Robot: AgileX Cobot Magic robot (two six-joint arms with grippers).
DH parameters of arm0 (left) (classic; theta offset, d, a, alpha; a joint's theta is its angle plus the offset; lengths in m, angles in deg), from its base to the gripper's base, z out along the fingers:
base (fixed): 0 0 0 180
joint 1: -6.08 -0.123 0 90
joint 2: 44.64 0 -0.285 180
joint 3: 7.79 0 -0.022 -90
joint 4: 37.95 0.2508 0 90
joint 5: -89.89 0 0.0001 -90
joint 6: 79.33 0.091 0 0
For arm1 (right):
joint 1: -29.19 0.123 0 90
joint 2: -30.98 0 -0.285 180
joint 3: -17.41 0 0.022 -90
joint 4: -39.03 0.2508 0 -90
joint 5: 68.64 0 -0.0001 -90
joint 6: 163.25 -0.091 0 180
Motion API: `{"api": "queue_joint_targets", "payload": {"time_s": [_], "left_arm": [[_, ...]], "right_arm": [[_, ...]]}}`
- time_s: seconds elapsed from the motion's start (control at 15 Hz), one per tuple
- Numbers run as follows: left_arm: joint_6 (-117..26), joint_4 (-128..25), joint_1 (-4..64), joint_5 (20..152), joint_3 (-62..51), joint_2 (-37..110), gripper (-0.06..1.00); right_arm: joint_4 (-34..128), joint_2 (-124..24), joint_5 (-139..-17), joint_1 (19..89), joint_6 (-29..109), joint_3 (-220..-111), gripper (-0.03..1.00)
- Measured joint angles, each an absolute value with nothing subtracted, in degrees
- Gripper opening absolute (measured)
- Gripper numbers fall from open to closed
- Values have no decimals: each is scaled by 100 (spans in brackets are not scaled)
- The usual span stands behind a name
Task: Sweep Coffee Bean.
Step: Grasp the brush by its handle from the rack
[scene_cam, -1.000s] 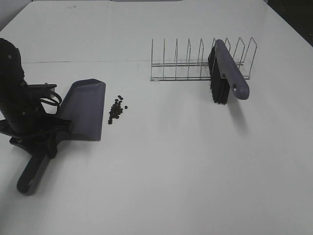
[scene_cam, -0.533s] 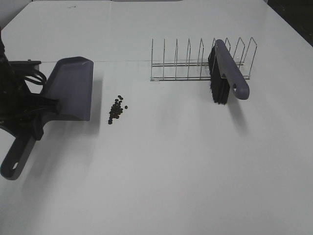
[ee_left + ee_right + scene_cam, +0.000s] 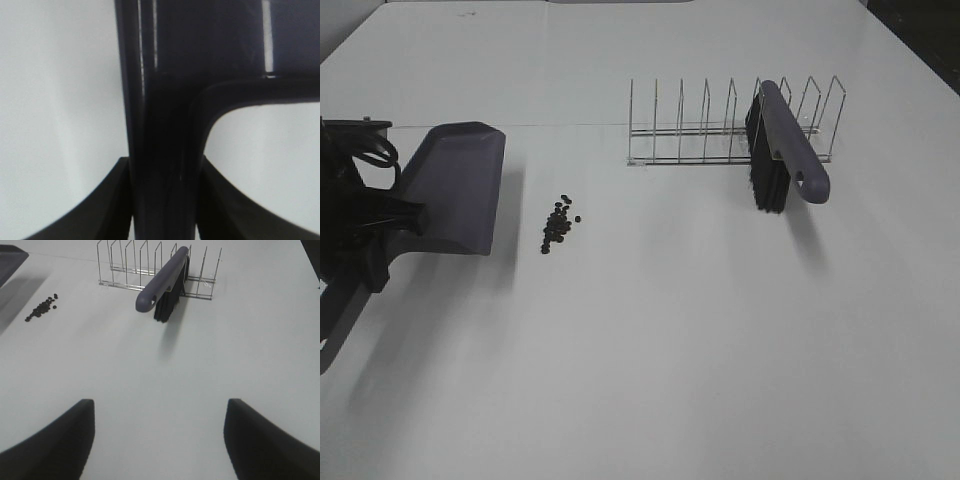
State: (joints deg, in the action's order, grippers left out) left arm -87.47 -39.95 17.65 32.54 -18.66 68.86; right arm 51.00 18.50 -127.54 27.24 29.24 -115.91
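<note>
Left end effector (image 3: 365,235) clamped tight on the dustpan (image 3: 455,190) handle. Judging by its shadow, the pan hangs off the desk (image 3: 670,350). Coffee beans (image 3: 558,224) are piled at 3 o'clock of the pan lip, apart from it. Right end effector (image 3: 157,440) gapes wide, empty. Brush (image 3: 785,150) sits in the rack (image 3: 680,130). Note: seat the lip flat, mouth facing the pile, no gap beneath.

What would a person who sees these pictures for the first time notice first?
Most striking is the grey dustpan, gripped by its handle in the left gripper at the table's left edge. Just right of it lies a small cluster of dark coffee beans on the white table. Farther right, a grey brush leans in a wire rack.
</note>
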Motion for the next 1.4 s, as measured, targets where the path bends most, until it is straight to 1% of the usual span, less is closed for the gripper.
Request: {"api": "queue_joint_targets", "payload": {"time_s": [0.13,0.27,0.33,0.4,0.47,0.53,0.73,0.87,0.93,1.0,1.2,1.4], "left_arm": [[-8747,-3795,1765,3053,-1866,6886,34],[-8735,-3738,1765,3099,-1866,6886,34],[-8735,-3738,1765,3111,-1866,6886,34],[-8735,-3738,1765,3128,-1866,6886,34],[-8729,-3738,1765,3145,-1866,6886,34],[-8729,-3738,1765,3151,-1866,6886,34],[-8729,-3743,1765,3156,-1866,6886,34],[-8729,-3749,1765,3168,-1866,6886,34],[-8729,-3749,1765,3179,-1866,6886,34],[-8729,-3749,1765,3191,-1866,6886,34],[-8735,-3755,1765,3191,-1866,6886,34],[-8735,-3755,1765,3191,-1866,6886,34]], "right_arm": [[5175,864,-12279,2724,2924,-12044,63],[5169,-368,-12153,2724,2958,-12663,63],[5169,-717,-12153,2724,2970,-12875,63],[5169,-1405,-12147,2724,2970,-13322,63],[5169,-2293,-12187,2724,2981,-14026,63],[5169,-2528,-12221,2724,3016,-14238,63],[5169,-4132,-12714,2724,3101,-15797,62],[5169,-5089,-13167,2747,2867,-16805,62],[5135,-5490,-13316,2822,2677,-17269,61],[4923,-6074,-13534,3103,2454,-17963,60],[4184,-7237,-13826,3910,1543,-19269,59],[3977,-8154,-13843,4266,982,-20048,54]]}}
